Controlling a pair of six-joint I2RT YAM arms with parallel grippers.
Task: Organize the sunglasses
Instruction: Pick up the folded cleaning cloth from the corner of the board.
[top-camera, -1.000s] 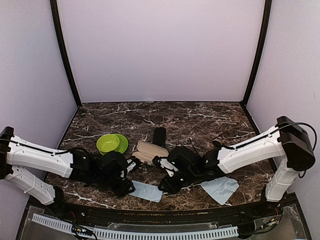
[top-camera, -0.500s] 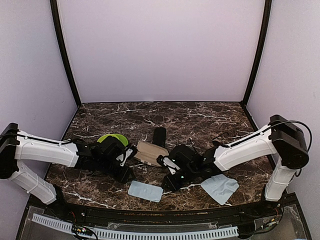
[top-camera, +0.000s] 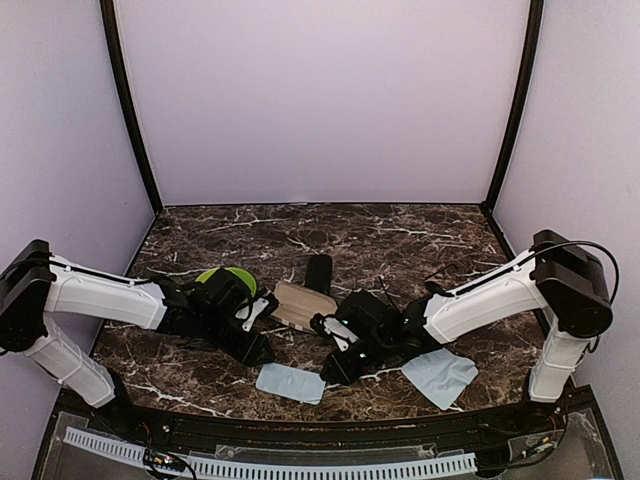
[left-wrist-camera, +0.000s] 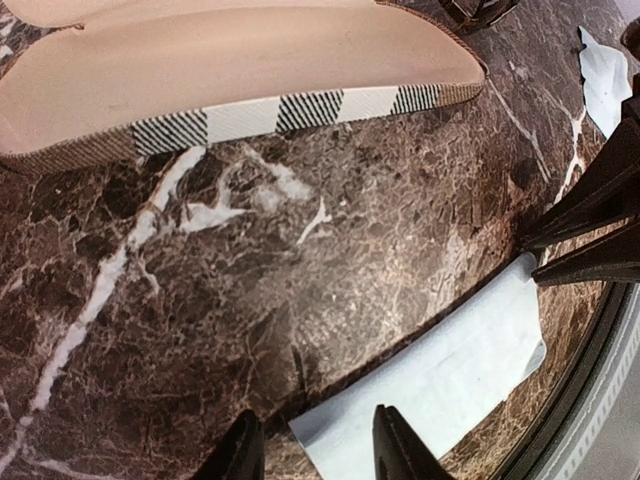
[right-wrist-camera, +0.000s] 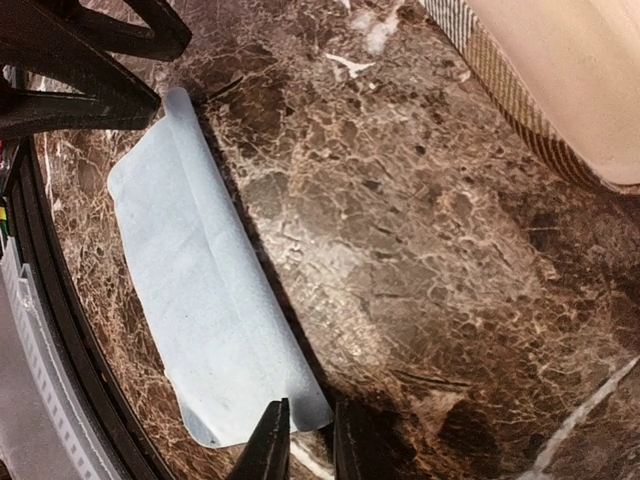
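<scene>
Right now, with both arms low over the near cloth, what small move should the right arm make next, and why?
Probably close the right gripper on the corner of the light blue cloth. Its jaws stand narrowly apart with that corner at the gap, so a pinch looks set. The left gripper hangs open over the cloth's other end.

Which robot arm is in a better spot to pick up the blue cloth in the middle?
Probably right. The right end effector straddles a corner of the middle blue cloth with its fingers close together. The left end effector is at that cloth's edge too, but its fingers stand wider apart.
</scene>
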